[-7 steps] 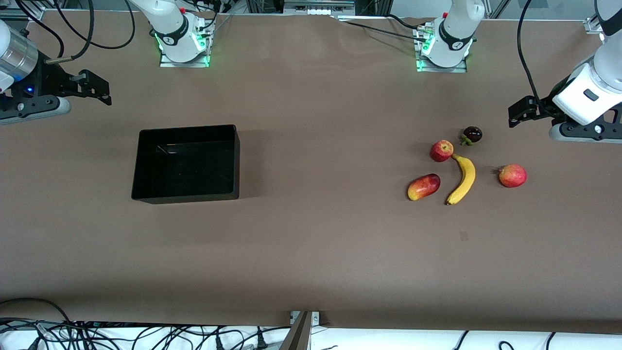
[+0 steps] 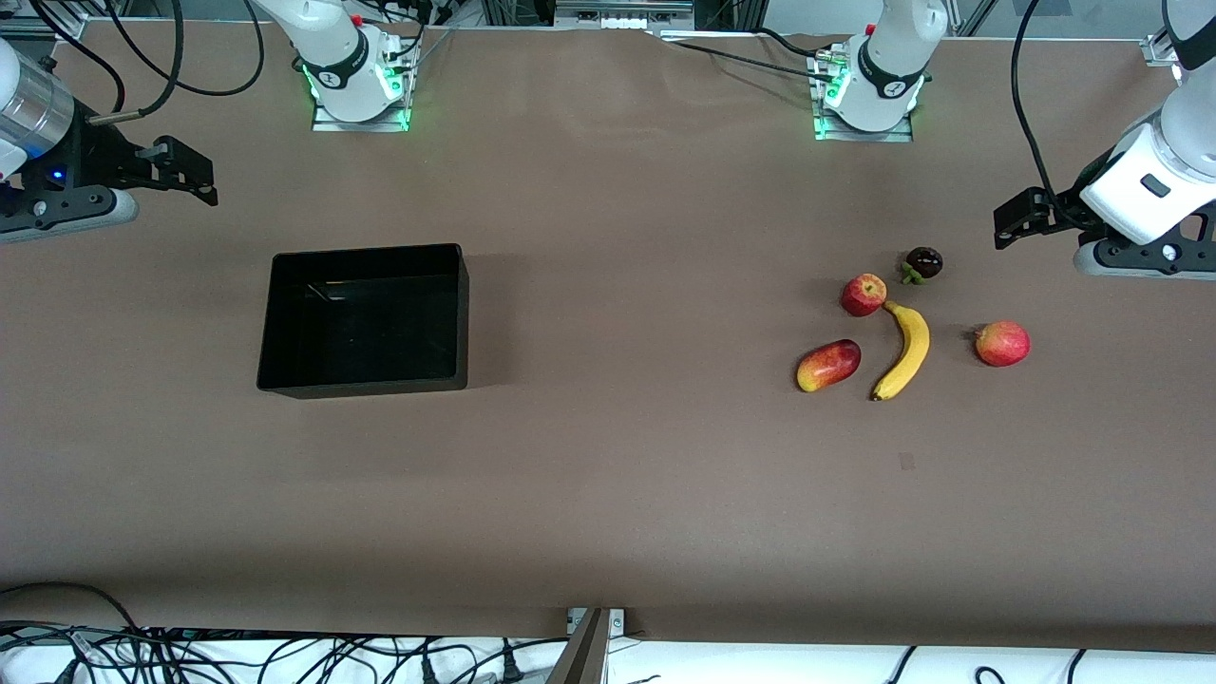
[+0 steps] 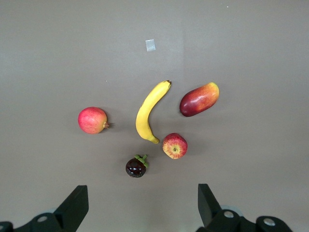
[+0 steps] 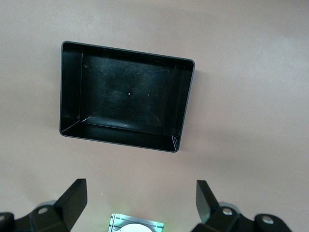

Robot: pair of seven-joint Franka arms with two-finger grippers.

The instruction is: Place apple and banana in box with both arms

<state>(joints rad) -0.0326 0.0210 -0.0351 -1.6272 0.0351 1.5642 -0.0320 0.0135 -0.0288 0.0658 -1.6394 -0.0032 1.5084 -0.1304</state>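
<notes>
The small red apple (image 2: pixel 863 294) lies on the table, just beside the tip of the long yellow banana (image 2: pixel 904 351). Both show in the left wrist view, the apple (image 3: pixel 175 145) and the banana (image 3: pixel 148 112). The empty black box (image 2: pixel 361 385) stands toward the right arm's end; it also shows in the right wrist view (image 4: pixel 123 137). My left gripper (image 2: pixel 1012 220) hangs open and empty over the table's left-arm end, apart from the fruit (image 3: pixel 142 193). My right gripper (image 2: pixel 195 176) (image 4: pixel 141 188) hangs open and empty over the right-arm end, apart from the box.
A red-and-yellow mango-like fruit (image 2: pixel 827 365) (image 3: pixel 199 99), a pinkish-red round fruit (image 2: pixel 1001 343) (image 3: pixel 92 120) and a dark mangosteen (image 2: pixel 922 263) (image 3: pixel 136 166) lie around the banana. A small tape patch (image 2: pixel 906 462) is nearer the front camera.
</notes>
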